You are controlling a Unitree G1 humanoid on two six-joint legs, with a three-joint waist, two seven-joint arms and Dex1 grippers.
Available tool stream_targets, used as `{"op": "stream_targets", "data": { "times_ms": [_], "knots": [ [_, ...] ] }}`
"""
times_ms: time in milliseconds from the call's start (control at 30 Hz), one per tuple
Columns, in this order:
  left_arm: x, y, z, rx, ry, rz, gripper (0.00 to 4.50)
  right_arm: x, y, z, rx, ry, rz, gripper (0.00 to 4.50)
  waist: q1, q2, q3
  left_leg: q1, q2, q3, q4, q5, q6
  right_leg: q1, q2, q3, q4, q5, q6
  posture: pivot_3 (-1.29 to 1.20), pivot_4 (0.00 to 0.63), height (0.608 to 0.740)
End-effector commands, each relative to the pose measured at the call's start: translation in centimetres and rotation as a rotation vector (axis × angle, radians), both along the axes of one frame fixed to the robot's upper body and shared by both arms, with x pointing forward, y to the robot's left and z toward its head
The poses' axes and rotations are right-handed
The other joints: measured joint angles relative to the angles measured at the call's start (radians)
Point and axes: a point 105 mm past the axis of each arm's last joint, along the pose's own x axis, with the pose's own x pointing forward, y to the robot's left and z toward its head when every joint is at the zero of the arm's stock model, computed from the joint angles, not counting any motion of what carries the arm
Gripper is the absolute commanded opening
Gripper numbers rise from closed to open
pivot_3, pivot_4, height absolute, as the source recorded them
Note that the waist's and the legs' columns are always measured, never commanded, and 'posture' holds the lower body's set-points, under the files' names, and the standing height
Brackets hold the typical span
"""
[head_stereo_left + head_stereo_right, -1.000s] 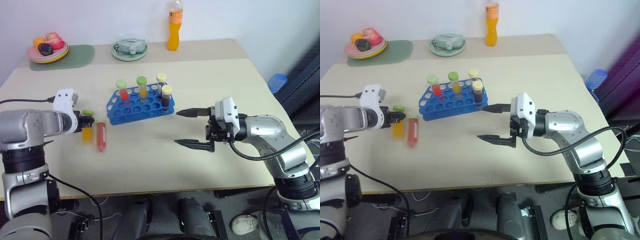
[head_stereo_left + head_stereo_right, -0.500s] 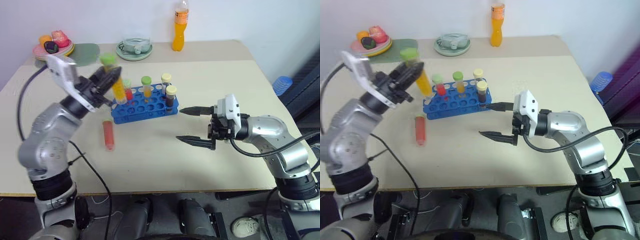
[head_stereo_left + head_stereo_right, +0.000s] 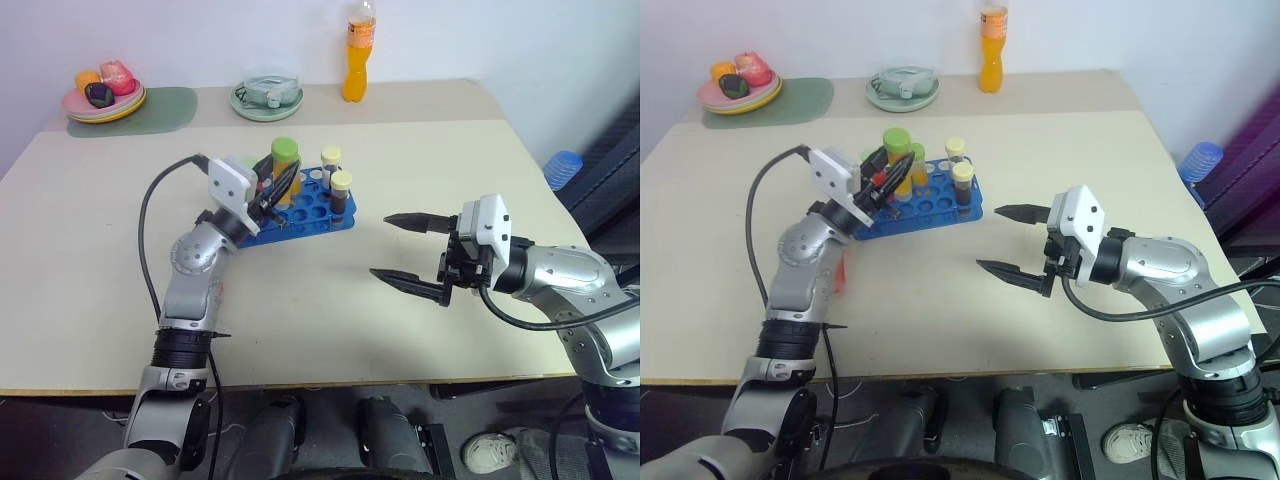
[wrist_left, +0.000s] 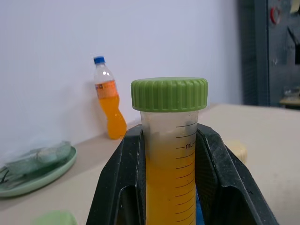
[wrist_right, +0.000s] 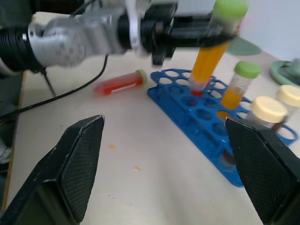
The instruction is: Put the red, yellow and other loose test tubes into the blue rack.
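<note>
Since a second ago, your left gripper [image 3: 278,186] has lifted the yellow tube [image 4: 169,159] off the table and swung it over the blue rack [image 3: 315,214]. Its jaws clamp the tube nearly upright, green cap up, ready for lowering. One red tube [image 5: 120,83] lies loose beside the rack. Your right gripper [image 3: 410,254] hovers nearby, jaws wide, holding nothing.

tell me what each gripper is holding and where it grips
Left gripper clamps the green-capped tube of orange liquid just below its cap; right gripper is open, empty.
</note>
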Motion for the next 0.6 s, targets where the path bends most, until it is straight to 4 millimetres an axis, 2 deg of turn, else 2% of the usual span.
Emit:
{"op": "stream_targets", "data": {
  "times_ms": [33, 233, 400, 600],
  "knots": [
    [0.2, -1.6, 0.6, 0.001, -0.07, -0.015, 0.77, -0.7, 0.0, 1.1, 0.005, -0.044, -0.009, 4.2, 0.0, 0.0, 0.0, 0.0, 0.0, 0.0, 0.0, 0.0, 0.0, 0.0, 0.0, 0.0, 0.0, 0.0, 0.0, 0.0, 0.15, 0.74],
    [0.7, -3.3, -1.0, 0.024, -0.059, -0.031, 0.77, -0.9, -0.1, 1.4, 0.004, -0.048, -0.033, 4.2, -0.002, 0.0, 0.0, 0.0, 0.0, 0.0, 0.001, 0.0, 0.001, 0.0, 0.0, 0.0, 0.0, 0.0, 0.001, 0.0, 0.15, 0.74],
    [0.9, -3.3, -2.1, 0.029, -0.033, -0.029, 0.77, -1.1, -0.1, 1.6, 0.007, -0.047, -0.041, 4.2, -0.001, 0.0, 0.0, 0.0, 0.0, 0.0, 0.0, 0.0, 0.001, 0.0, 0.001, 0.0, 0.0, 0.001, 0.001, 0.0, 0.15, 0.74],
    [1.6, -2.1, -3.0, 0.021, 0.01, 0.007, 0.77, -1.1, -0.2, 1.4, 0.009, -0.036, -0.046, 4.2, -0.001, 0.0, -0.001, 0.0, 0.0, 0.0, 0.001, 0.0, 0.001, 0.001, 0.001, 0.0, 0.0, 0.001, 0.001, 0.0, 0.15, 0.74]
  ]
}}
